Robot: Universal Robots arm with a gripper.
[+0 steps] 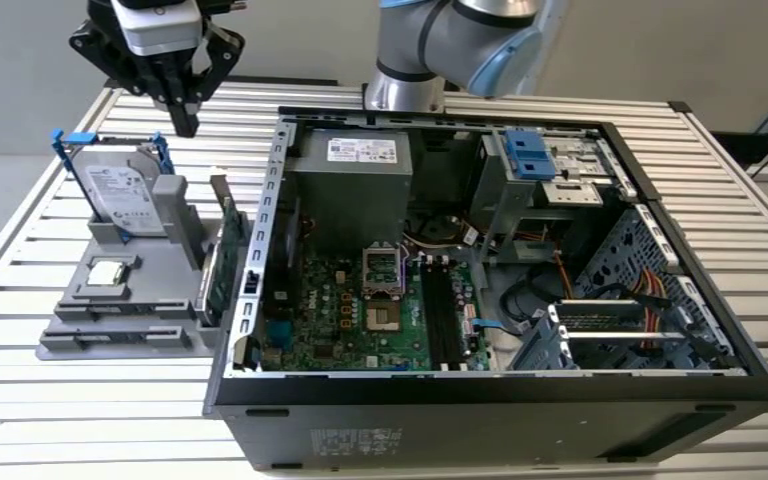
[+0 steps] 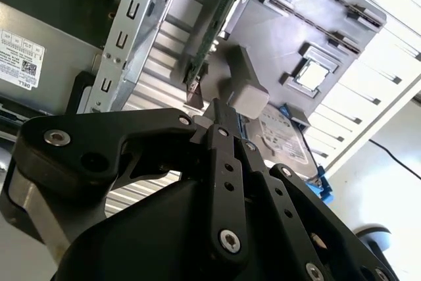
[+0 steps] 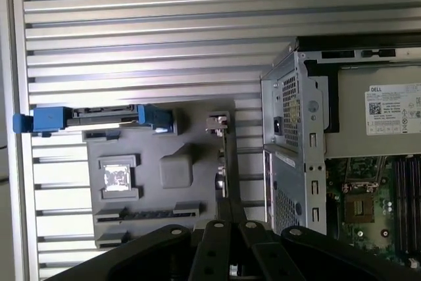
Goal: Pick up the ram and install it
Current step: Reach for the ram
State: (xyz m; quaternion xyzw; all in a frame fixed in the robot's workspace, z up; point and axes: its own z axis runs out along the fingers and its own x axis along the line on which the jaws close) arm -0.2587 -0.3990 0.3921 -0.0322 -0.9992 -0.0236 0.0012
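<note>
Our hand (image 1: 184, 125), closed and empty, hangs above the gray holder (image 1: 104, 337); the ram (image 1: 229, 250) stands in that holder, neither picked up nor installed.

silver-grey robot arm with light-blue joint cap (image 1: 471, 35), elbow bent, white wrist block held high, black two-finger gripper (image 1: 187, 124) pointing straight down, black jointed fingers (image 2: 227, 162) pressed together tip to tip, linkages splayed outward above

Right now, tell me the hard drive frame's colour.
Blue; the hard drive frame shows best in the first wrist view.
</note>
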